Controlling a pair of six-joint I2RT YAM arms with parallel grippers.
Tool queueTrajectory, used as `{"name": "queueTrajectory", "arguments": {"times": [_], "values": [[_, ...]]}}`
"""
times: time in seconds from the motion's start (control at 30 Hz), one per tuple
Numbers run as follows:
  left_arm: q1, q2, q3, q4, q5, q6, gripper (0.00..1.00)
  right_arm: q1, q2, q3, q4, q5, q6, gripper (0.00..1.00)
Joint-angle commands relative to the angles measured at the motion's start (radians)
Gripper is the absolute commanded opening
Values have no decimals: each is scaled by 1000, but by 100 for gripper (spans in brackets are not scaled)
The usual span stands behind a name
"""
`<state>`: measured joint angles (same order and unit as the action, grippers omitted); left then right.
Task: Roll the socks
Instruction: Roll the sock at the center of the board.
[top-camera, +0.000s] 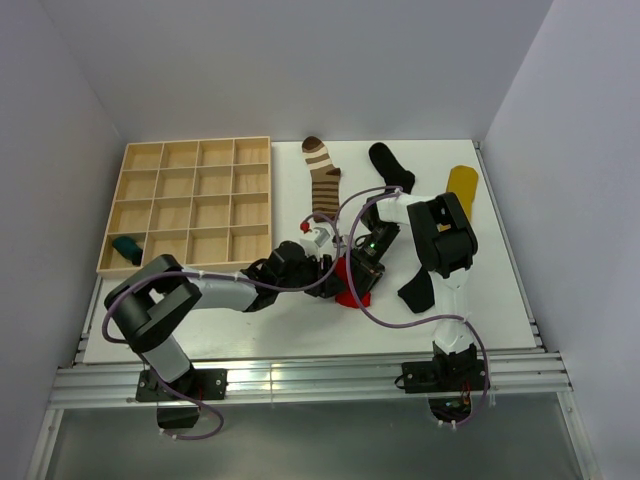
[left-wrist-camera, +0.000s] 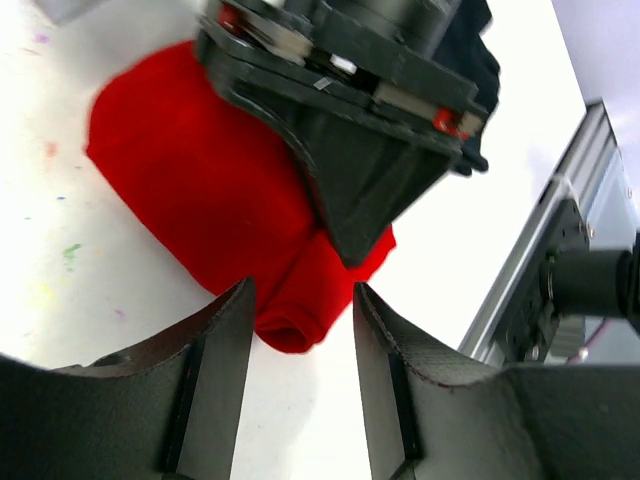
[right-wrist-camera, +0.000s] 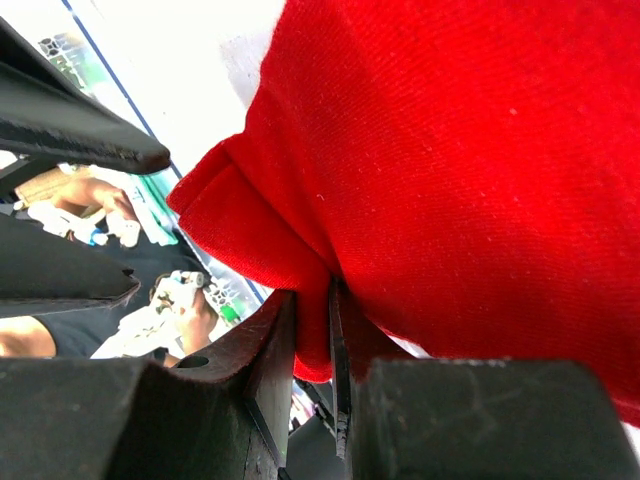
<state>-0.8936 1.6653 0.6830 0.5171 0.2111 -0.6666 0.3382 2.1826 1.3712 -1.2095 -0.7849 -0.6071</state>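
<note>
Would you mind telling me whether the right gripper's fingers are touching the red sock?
Touching: the right wrist view shows the red sock pinched between the fingers of the right gripper.

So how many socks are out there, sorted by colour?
Red fabric sock: 1
Brown-and-cream striped sock: 1
Black fabric socks: 2
Yellow fabric sock: 1
Dark teal fabric sock: 1
Total: 6
</note>
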Motion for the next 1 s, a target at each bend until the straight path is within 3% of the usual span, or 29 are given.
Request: {"name": "queueTrajectory", "arguments": {"times": [0.0,0.43,0.97], "values": [[-1,17,29,49,92,67,49,4,16,28,151,131,-28,18],[-5,79,16,72,109,85,50,7,22,32,148,134,-20,18],[-7,123,6,124,125,-59,48,24,20,32,160,147,3,18]]}}
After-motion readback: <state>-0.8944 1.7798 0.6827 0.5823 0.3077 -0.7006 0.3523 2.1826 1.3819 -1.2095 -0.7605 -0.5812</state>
